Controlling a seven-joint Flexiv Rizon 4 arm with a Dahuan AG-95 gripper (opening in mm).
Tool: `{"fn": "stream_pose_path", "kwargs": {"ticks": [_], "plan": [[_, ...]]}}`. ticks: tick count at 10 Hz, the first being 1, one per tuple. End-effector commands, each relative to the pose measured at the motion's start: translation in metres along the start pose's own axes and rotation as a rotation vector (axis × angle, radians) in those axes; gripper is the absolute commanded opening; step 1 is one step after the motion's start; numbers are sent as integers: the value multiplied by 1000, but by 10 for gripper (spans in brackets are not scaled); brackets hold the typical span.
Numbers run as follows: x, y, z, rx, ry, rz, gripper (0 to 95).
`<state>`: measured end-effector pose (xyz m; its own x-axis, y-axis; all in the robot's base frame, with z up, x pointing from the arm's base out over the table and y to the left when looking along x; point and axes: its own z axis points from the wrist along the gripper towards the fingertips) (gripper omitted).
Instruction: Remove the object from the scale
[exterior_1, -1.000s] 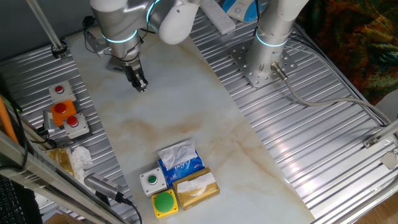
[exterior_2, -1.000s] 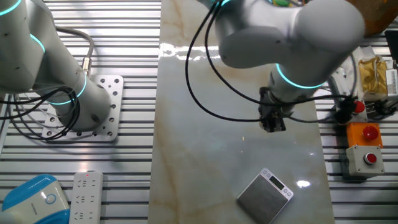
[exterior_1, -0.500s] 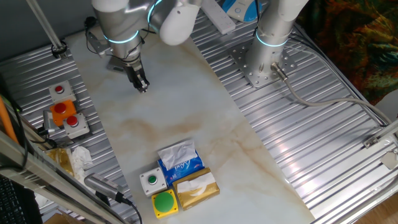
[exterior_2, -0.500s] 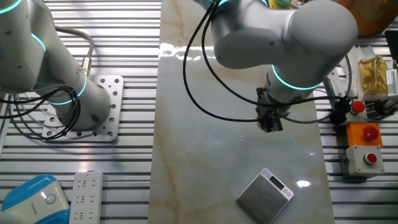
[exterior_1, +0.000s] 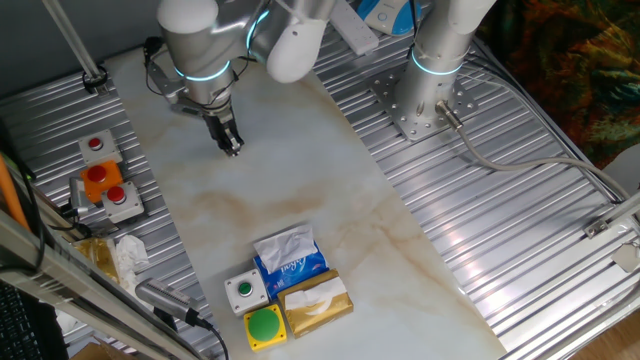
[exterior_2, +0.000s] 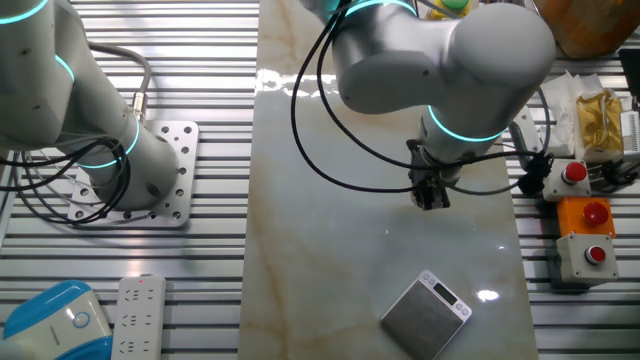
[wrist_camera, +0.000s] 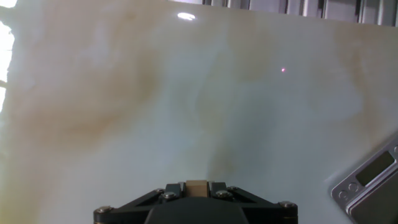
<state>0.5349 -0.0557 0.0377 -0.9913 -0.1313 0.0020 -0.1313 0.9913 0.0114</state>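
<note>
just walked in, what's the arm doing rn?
The gripper hangs above the marble tabletop, away from the scale. In the hand view a small tan object sits pinched between the jaws, and the scale's corner shows at the lower right. The scale's plate looks bare in the other fixed view, so the object is off the scale but not yet set down.

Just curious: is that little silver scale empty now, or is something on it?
Empty: the scale has a bare top, and the gripper pinches the tan object.
</note>
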Motion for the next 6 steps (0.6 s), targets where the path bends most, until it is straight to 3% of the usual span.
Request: {"fn": "stream_pose_path", "kwargs": {"ticks": [1, 6], "plan": [[1, -1, 4, 2, -4, 1, 0], [5, -2, 11, -17, 7, 82, 0]]}}
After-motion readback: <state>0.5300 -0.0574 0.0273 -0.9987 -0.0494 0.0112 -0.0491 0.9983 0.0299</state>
